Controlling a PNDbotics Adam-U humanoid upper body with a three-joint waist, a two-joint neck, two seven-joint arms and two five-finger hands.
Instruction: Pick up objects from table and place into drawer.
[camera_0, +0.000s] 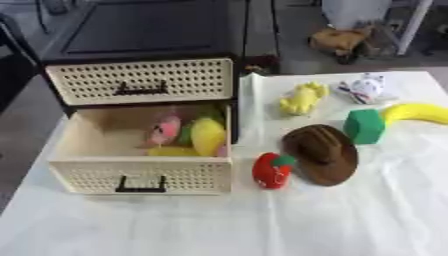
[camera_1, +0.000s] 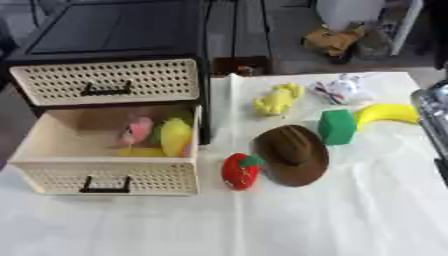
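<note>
A cream two-drawer unit stands on the left of the white table. Its lower drawer is pulled open and holds a pink toy, a yellow toy and something green between them. On the table to its right lie a red strawberry-like toy, a brown hat, a green block, a yellow banana, a yellow plush and a white toy. Neither hand shows. Only a silver and black piece of the right arm enters at the right edge of the right eye view.
The upper drawer is closed, in a black frame. The white cloth covers the table toward the near edge. Beyond the table's far edge a brown object sits on the floor by a white post.
</note>
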